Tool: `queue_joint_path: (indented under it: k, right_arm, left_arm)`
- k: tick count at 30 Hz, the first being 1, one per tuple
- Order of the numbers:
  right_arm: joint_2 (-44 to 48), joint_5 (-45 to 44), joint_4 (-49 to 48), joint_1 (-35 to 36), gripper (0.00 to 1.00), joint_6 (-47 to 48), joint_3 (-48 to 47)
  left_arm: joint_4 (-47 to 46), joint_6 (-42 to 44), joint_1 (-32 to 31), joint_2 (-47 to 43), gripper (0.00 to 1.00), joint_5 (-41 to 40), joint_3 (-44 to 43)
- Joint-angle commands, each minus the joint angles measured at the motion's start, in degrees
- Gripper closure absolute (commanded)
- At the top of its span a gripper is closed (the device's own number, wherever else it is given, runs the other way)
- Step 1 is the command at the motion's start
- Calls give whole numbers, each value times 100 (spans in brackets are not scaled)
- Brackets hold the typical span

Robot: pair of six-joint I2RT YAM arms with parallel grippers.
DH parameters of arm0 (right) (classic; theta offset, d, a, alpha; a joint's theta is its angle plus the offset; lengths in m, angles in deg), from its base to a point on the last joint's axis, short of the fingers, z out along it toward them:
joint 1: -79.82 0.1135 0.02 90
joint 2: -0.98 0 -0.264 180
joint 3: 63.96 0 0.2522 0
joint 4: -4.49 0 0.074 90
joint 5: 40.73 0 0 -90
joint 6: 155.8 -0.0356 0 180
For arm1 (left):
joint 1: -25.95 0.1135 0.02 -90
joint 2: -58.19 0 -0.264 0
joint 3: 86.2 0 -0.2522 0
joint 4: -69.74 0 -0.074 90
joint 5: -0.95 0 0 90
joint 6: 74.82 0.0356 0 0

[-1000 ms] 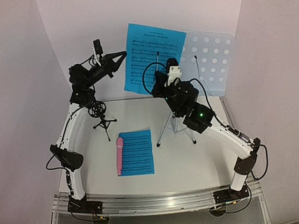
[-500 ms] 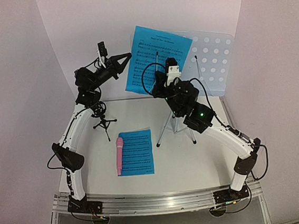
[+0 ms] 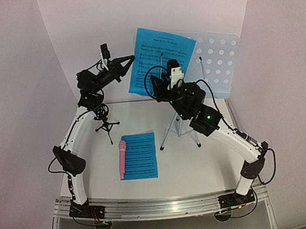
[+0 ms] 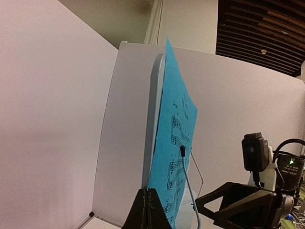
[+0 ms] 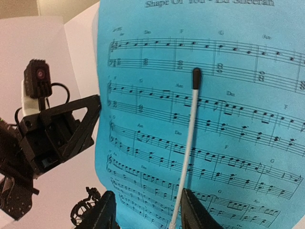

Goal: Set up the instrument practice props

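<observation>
Right arm [image 3: 196, 98] shifted slightly, wrist view shows right fingers [image 5: 193, 212] apart, left fingers [image 4: 142, 213] clamped on music sheet [image 3: 158, 52]

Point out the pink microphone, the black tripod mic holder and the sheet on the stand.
pink microphone [image 3: 121, 159], top view, middle of its body.
black tripod mic holder [image 3: 106, 124], top view, its centre post.
sheet on the stand [image 5: 238, 124], right wrist view, printed staves mid-page.

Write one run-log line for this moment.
left pincer: shut on upper sheet | right pincer: open, facing it | microphone: untouched
</observation>
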Motion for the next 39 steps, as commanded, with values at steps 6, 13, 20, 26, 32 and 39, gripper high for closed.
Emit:
queue_joint_path:
  k: [6,13,20,26,32,39]
  right_arm:
    - [707,278,2534,40,43,-379,-923]
    - [1398,202,3313,-30,34,-1666,76]
    - [1464,-387,3343,-34,39,-1861,103]
    - [1177,-1133,3304,-44,50,-2097,-369]
    - [834,-1409,3059,-68,54,-1589,-1079]
    - [811,-465,2696,-113,45,-5,-1892]
  left_arm:
    - [88,348,-43,-403,100,315,46]
    - [121,392,-4,-499,79,553,129]
    - [1070,1261,133,-831,62,673,222]
    - [2120,2318,165,-1194,53,472,641]
    - [2628,2668,285,-1419,45,510,938]
    - [2668,2656,457,-1820,44,758,1702]
